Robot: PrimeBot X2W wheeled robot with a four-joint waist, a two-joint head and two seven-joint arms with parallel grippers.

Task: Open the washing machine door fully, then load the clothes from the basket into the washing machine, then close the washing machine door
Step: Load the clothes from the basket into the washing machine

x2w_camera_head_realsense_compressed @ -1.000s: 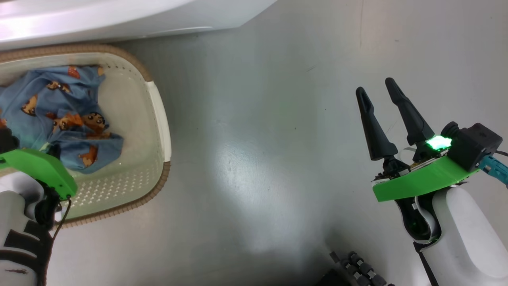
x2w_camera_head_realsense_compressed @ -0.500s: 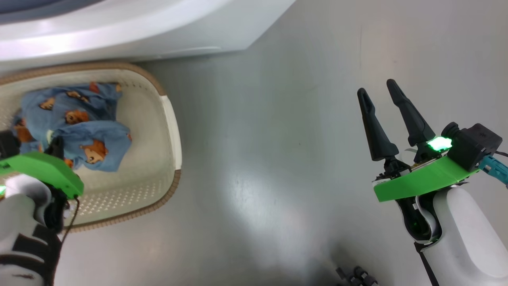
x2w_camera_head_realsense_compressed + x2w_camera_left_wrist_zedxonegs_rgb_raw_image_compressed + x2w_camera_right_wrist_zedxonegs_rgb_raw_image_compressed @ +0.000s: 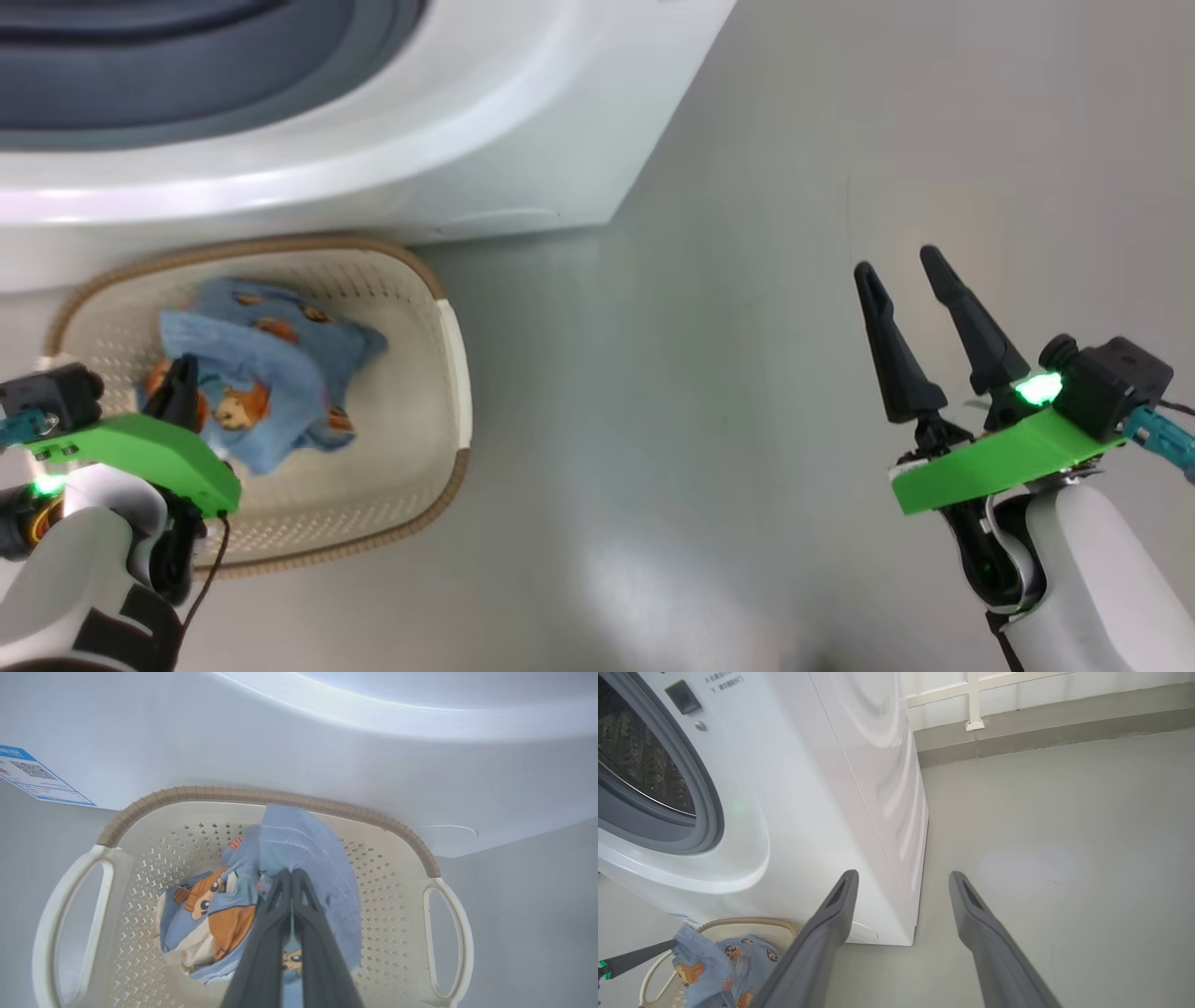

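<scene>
Your left tool (image 3: 180, 392) hangs over the basket (image 3: 456, 355) in the head view, clamped on the blue clothes (image 3: 280, 383) heaped at the basket's middle. The washing machine (image 3: 485, 140) stands just behind the basket. Your right tool (image 3: 896, 263) is well off to the basket's right over bare floor (image 3: 700, 392), jaws spread wide and holding nothing.

From the left wrist, the left tool (image 3: 291, 875) has its two fingers pressed together, with a fold of the clothes (image 3: 308, 854) pinched at the tips. The rest droops back into the basket (image 3: 261, 794), a cream piece (image 3: 196, 952) among it.

From the right wrist, the right tool (image 3: 902, 877) stands empty. The clothes (image 3: 719, 961) rise above the rim of the basket (image 3: 752, 921) on the left tool (image 3: 668, 945), and the drum (image 3: 640, 765) behind the basket lies uncovered.

Expect this fabric to be light, limp and floppy. It should drape and trail rather than hold any shape, so a loose tail could catch on the basket's rim. A pinch on a bunched fold near the bundle's middle looks safer than a grip on a thin edge.
</scene>
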